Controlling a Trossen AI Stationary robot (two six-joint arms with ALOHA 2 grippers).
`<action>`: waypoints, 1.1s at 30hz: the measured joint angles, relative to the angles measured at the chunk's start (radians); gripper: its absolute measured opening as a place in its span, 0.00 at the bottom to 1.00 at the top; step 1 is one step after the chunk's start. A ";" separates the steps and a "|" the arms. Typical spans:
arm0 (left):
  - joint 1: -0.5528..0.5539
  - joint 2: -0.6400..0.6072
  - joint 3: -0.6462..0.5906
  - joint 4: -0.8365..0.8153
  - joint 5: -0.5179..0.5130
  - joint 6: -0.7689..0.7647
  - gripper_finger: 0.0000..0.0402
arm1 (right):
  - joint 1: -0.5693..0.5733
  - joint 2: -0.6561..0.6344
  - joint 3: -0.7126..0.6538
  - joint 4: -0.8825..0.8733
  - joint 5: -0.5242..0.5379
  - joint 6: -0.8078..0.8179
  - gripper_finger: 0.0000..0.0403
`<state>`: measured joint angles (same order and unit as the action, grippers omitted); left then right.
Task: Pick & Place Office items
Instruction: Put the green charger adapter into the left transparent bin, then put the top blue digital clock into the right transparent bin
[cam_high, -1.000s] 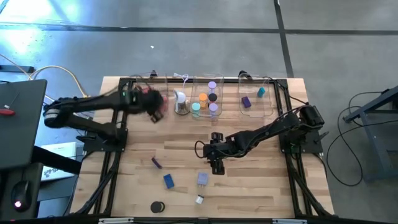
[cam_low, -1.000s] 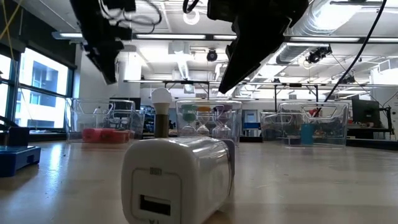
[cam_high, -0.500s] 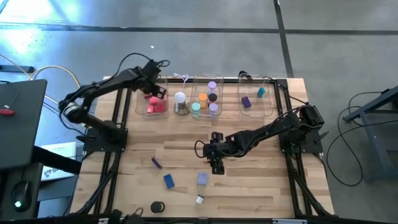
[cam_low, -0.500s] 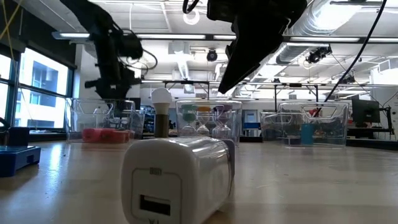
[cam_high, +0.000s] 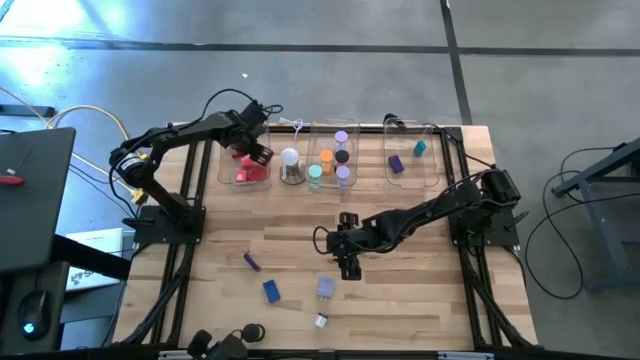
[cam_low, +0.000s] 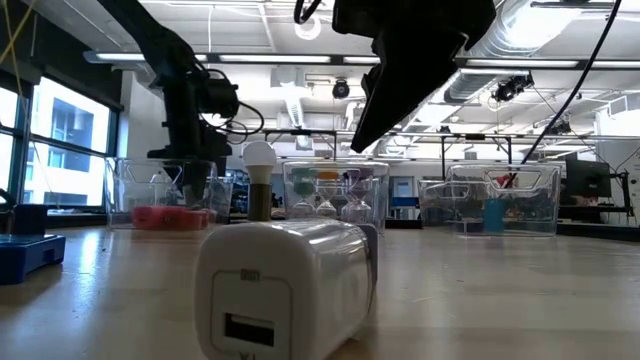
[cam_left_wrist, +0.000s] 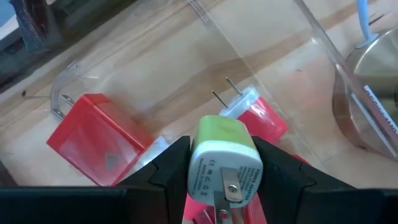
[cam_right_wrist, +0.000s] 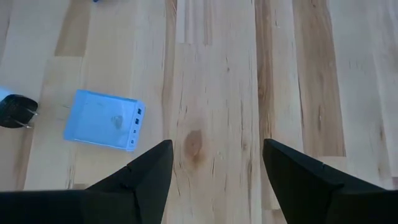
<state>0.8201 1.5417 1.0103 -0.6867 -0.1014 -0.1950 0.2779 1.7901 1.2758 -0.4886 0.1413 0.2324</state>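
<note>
My left gripper hangs over the left clear bin at the far edge, shut on a green-and-white plug charger. Red chargers lie on the bin floor beneath it. My right gripper is open and holds nothing, low over mid-table; a light blue block and a black plug lie on the wood ahead of it. Loose on the near table are a purple piece, a blue block, a small white charger and a black disc. My left gripper pinches the green-and-white charger by its two side faces, one finger on each side. The fingers come from above, pointing down into the bin. The charger's green end points down and its pronged face faces the wrist. It hangs above the red chargers.
A white dome on a silvery base stands between the left bin and the middle bin, which holds coloured cylinders. The right bin holds a purple and a teal piece. Black frame rails run along both table sides. Bare wood lies mid-table.
My left gripper has swung from above the bin's near edge toward the far edge and right, over the left bin, then come down into it, staying shut on the charger.
</note>
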 joint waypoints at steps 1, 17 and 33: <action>-0.002 0.000 0.000 0.000 0.000 0.000 0.36 | -0.002 0.000 0.000 0.000 0.000 -0.001 0.59; -0.015 -0.001 0.000 -0.009 -0.001 0.041 0.51 | -0.003 0.001 0.000 -0.001 0.024 -0.016 0.59; -0.035 -0.084 0.066 -0.072 -0.050 0.068 0.58 | -0.003 0.001 0.000 -0.001 0.021 -0.020 0.59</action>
<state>0.7852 1.4581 1.0760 -0.7588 -0.1513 -0.1268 0.2752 1.7912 1.2758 -0.4893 0.1622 0.2127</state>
